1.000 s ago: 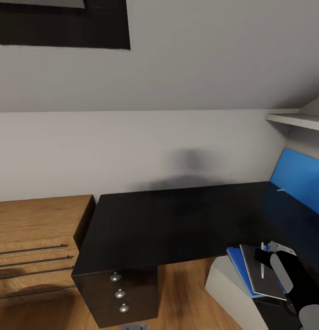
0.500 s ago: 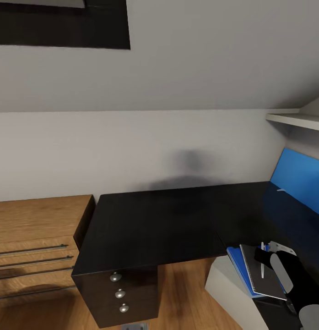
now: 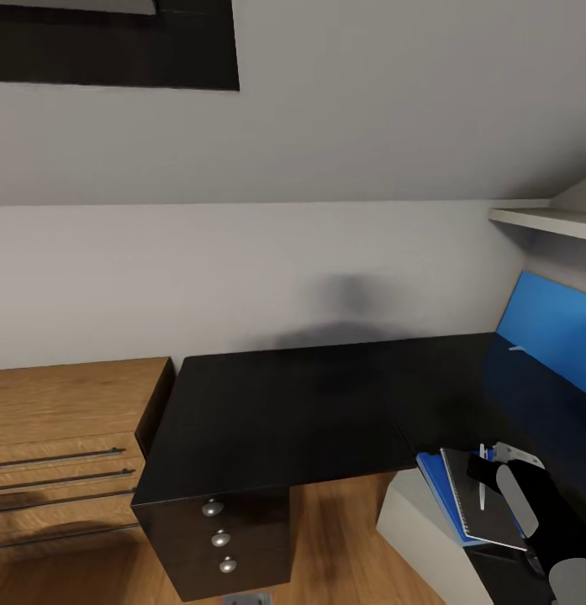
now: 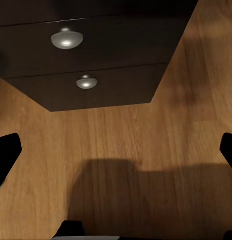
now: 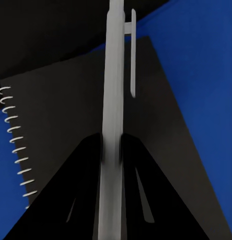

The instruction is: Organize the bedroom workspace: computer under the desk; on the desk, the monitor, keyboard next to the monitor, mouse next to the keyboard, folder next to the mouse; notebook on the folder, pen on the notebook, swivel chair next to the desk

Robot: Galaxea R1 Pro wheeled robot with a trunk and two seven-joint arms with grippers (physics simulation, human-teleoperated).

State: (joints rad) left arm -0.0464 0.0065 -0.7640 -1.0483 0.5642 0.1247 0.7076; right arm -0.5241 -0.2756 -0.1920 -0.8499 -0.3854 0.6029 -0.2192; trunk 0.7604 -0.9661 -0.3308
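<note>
The black-topped desk (image 3: 284, 412) spans the middle of the head view, and its drawers (image 4: 96, 55) with round silver knobs face my left wrist camera. At the inner edge of its right wing lies the blue folder (image 3: 434, 487), with the grey spiral-bound notebook (image 3: 477, 508) stacked on it. My right gripper (image 3: 484, 470) is shut on the white pen (image 3: 483, 487), held lengthwise over the notebook (image 5: 71, 125) and folder (image 5: 196, 60). The pen (image 5: 114, 100) sits between both black fingers (image 5: 81, 195). My left gripper (image 4: 116, 155) hangs open above the wood floor.
A low wooden chest of drawers (image 3: 65, 437) stands against the desk's left end. A bright blue panel (image 3: 549, 336) lines the right wall under a white shelf (image 3: 545, 223). A pale grey box (image 3: 406, 517) sits on the floor under the desk's right wing. The ceiling slopes low overhead.
</note>
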